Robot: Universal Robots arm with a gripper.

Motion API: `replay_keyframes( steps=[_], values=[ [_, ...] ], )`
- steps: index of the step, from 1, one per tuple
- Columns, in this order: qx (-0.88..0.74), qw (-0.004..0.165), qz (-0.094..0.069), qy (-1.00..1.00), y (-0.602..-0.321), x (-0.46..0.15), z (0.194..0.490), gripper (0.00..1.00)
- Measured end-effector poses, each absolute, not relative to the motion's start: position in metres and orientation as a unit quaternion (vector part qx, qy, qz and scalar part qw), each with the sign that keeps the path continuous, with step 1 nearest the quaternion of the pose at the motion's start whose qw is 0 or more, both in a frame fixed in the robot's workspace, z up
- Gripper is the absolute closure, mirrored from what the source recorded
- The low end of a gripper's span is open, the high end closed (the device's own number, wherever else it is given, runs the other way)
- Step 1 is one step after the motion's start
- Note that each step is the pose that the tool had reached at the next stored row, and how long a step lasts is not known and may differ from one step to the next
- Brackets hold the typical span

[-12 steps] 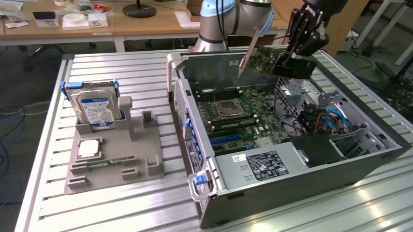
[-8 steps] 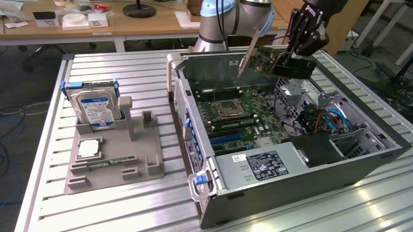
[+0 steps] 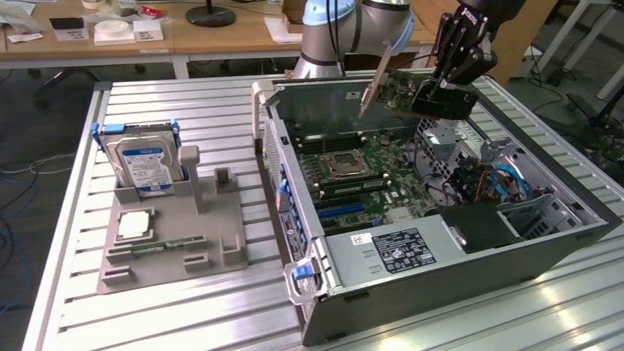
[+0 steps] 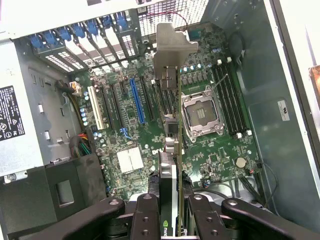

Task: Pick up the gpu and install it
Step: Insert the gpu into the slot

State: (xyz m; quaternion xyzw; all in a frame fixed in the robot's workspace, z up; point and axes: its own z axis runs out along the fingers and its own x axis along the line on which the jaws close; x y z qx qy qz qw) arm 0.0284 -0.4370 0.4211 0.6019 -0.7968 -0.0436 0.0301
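my pincer (image 3: 432, 93) clamped on the gpu (image 3: 398, 83), hanging over the open case (image 3: 468, 287) at 1 o'clock in the exterior view, the gpu's metal bracket (image 4: 172, 47) pointing to 9 o'clock.

1. Gripper (image 3: 443, 95) hangs over the open case (image 3: 439, 292), clamped on the gpu (image 3: 395, 82); the air around it at that height is free.
2. Straight below the card: motherboard (image 4: 150, 135), slot rows open from above (blue slot (image 4: 136, 100) lies just to one side of the card's edge).
3. On the card's other side: CPU socket (image 4: 202, 115), low and flat.
4. Under the gripper body: cables (image 3: 487, 183) and a black shroud (image 3: 478, 227), crowded.
5. Beyond the bracket (image 4: 172, 50): slot covers (image 4: 85, 55) on the case wall close that way.
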Motion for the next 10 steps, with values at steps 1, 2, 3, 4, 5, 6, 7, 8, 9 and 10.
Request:
replay_keyframes(
  steps=[1,2,3,4,5,6,7,8,9,10],
  values=[
    [0.602,0.030,-0.044,-0.797,-0.4370,0.0284,0.4210,0.73],
    [0.602,0.030,-0.043,-0.797,-0.4370,0.0284,0.4209,0.73],
    [0.603,0.028,-0.042,-0.796,-0.4370,0.0283,0.4206,0.73],
    [0.604,0.026,-0.040,-0.796,-0.4370,0.0281,0.4203,0.73],
    [0.605,0.023,-0.038,-0.795,-0.4370,0.0281,0.4201,0.73],
    [0.607,0.022,-0.037,-0.794,-0.4370,0.0280,0.4199,0.73],
    [0.609,0.020,-0.036,-0.792,-0.4370,0.0280,0.4197,0.73],
    [0.612,0.020,-0.035,-0.790,-0.4370,0.0280,0.4195,0.73],
    [0.616,0.020,-0.035,-0.787,-0.4370,0.0280,0.4194,0.73],
    [0.622,0.020,-0.035,-0.782,-0.4370,0.0280,0.4194,0.73]
  ],
)
